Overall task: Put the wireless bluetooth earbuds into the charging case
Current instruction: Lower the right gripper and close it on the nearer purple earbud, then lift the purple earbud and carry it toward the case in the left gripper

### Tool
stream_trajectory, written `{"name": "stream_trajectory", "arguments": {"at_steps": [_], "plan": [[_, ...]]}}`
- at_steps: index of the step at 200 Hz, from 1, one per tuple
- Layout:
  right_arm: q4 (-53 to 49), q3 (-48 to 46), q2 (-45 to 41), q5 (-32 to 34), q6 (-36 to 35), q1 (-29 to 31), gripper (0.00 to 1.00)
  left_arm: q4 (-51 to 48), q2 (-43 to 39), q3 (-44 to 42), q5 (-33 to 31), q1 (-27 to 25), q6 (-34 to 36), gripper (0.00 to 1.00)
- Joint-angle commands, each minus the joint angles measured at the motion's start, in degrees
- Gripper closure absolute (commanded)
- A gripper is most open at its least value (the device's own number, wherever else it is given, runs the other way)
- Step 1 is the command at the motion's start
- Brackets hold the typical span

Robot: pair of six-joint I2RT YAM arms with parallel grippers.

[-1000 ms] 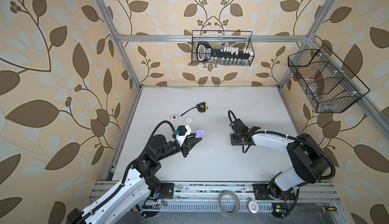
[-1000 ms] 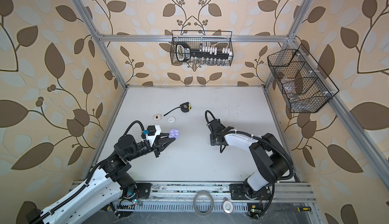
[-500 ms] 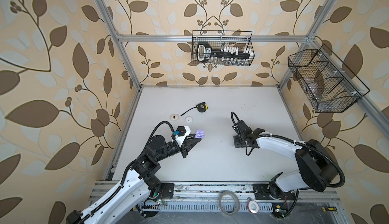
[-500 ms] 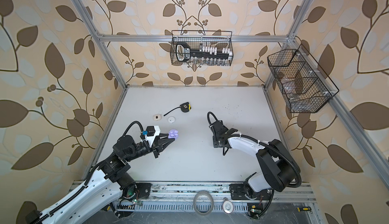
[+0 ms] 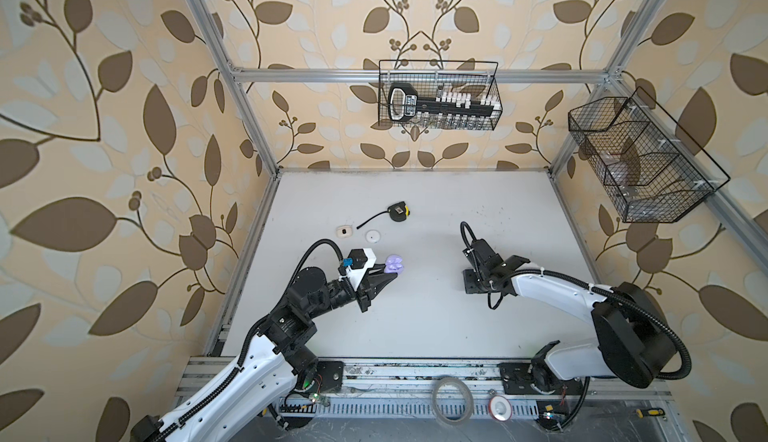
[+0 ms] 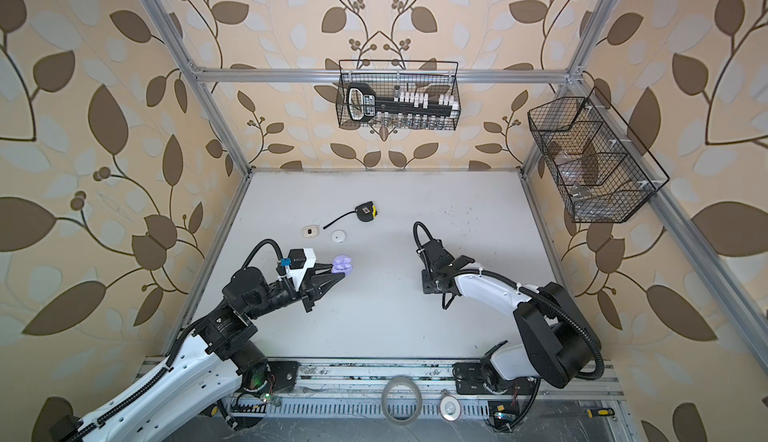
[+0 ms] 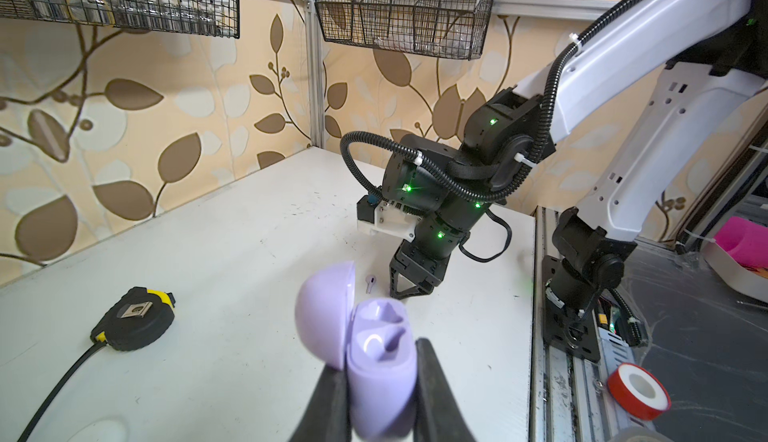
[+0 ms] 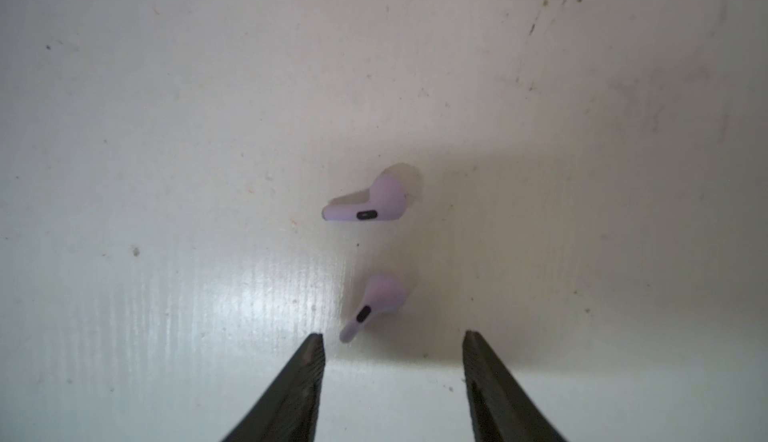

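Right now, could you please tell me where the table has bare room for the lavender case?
Bare: the table's near middle, between the left gripper holding the lavender case and the right gripper; also the far right corner. Crowded: around the tape measure, small white case and round disc; two earbuds lie by the right gripper.

- Walls (image 5: 83, 87): beige wallpaper, big brown and pale leaf print, on all sides.
- Aluminium frame (image 5: 311, 75): a crossbar along the back wall, with slanted posts at the corners.
- Tabletop (image 5: 415, 328): flat white, scuffed, small dark specks.
- Black wire basket (image 5: 399, 124) hangs on the back crossbar.
- Second wire basket (image 5: 665, 207), with compartments, hangs on the right wall.
- Slotted metal rail (image 5: 415, 371) runs along the table's front edge.
- Light is even, with a soft glare patch (image 8: 257, 294) on the tabletop.
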Motion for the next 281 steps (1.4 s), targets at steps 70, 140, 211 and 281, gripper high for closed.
{"name": "stream_trajectory", "arguments": {"at_steps": [70,140,211,281], "plan": [[3.1,1.0,5.8,-3.9,0.8,-0.9,0.56,1.4,-1.3,1.5,0.7,-0.4,0.6,1.00],[2.8,1.0,6.1,-1.5,0.1,-0.6,0.66,1.5,-1.3,1.5,0.6,-0.4,0.6,1.00],[3.3,1.1,7.5,-0.4,-0.5,-0.5,0.76,1.4,-1.3,1.5,0.7,-0.4,0.5,1.00],[3.3,1.0,7.1,-0.3,-0.2,0.0,0.84,1.3,-1.4,1.5,0.9,-0.4,0.5,1.00]]}}
